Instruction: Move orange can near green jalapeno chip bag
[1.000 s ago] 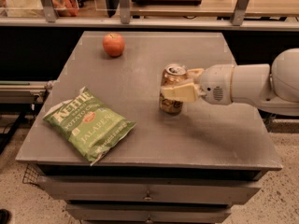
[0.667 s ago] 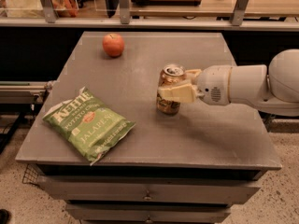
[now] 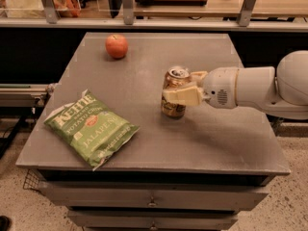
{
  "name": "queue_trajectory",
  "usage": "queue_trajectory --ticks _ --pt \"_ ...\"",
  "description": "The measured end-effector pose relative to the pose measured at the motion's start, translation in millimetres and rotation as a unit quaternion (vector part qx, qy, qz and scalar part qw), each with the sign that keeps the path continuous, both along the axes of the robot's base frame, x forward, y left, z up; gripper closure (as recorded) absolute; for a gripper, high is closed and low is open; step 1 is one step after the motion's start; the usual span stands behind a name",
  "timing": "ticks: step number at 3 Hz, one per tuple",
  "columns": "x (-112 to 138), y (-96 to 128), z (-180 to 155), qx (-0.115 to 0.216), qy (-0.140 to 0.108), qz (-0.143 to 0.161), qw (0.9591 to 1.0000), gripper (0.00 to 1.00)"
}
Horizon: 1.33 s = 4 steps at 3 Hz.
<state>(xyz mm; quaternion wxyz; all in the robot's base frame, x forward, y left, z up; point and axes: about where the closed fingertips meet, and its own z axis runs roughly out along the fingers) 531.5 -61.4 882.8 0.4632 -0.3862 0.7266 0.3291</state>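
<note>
The orange can [image 3: 174,83] stands upright at the middle of the grey table [image 3: 144,71], bronze-toned with a silver top. My gripper [image 3: 184,87] reaches in from the right and is shut on the can, one cream finger [image 3: 183,96] across its front and one behind it. The green jalapeno chip bag [image 3: 90,127] lies flat at the table's front left, about a can's height to the left of and nearer than the can.
An orange-red apple [image 3: 117,45] sits at the back left of the table. My white arm [image 3: 250,86] spans the right side. Drawers [image 3: 153,201] are below the front edge. A shelf rail [image 3: 144,20] runs behind the table.
My gripper and the can have shifted slightly left toward the chip bag. The bag and the apple have not moved.
</note>
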Motion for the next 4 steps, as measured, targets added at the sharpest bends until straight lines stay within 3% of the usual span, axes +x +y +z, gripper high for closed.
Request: queue_trajectory --ticks 2,3,4 --pt "0 0 1 0.000 0.000 0.000 1.0000 0.50" --pt "-2 11 10 0.020 -0.016 0.012 0.9996 0.27" --pt "-11 52 42 0.099 -0.071 0.055 0.9910 0.04"
